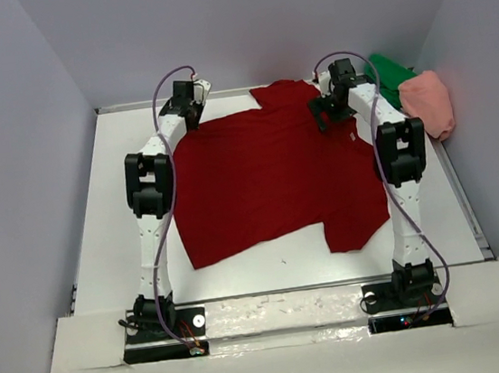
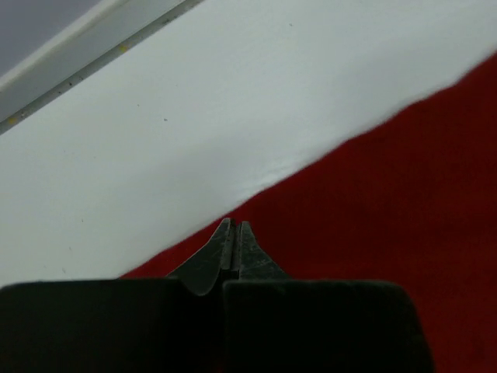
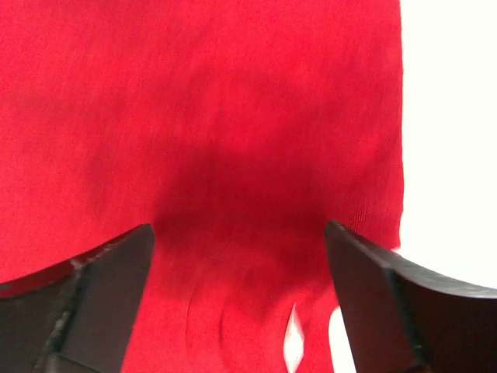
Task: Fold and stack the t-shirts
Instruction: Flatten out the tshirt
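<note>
The dark red t-shirt (image 1: 275, 174) lies spread flat across the middle of the table. My left gripper (image 1: 191, 112) is at its far left corner. In the left wrist view the left gripper (image 2: 234, 227) is shut, its tips right at the shirt's edge (image 2: 373, 202), with no cloth showing between the fingers. My right gripper (image 1: 325, 113) hovers over the shirt's far right part, near the collar. In the right wrist view it (image 3: 239, 233) is wide open and empty above the red cloth (image 3: 210, 116), with a white label (image 3: 293, 346) just below. The bright green t-shirt (image 1: 392, 73) and the salmon pink t-shirt (image 1: 429, 103) lie bunched at the far right.
A raised white rim (image 1: 85, 216) runs along the table's far side, and grey walls close in on three sides. The far table edge shows in the left wrist view (image 2: 85, 50). Bare white table (image 1: 268, 261) lies in front of the red shirt.
</note>
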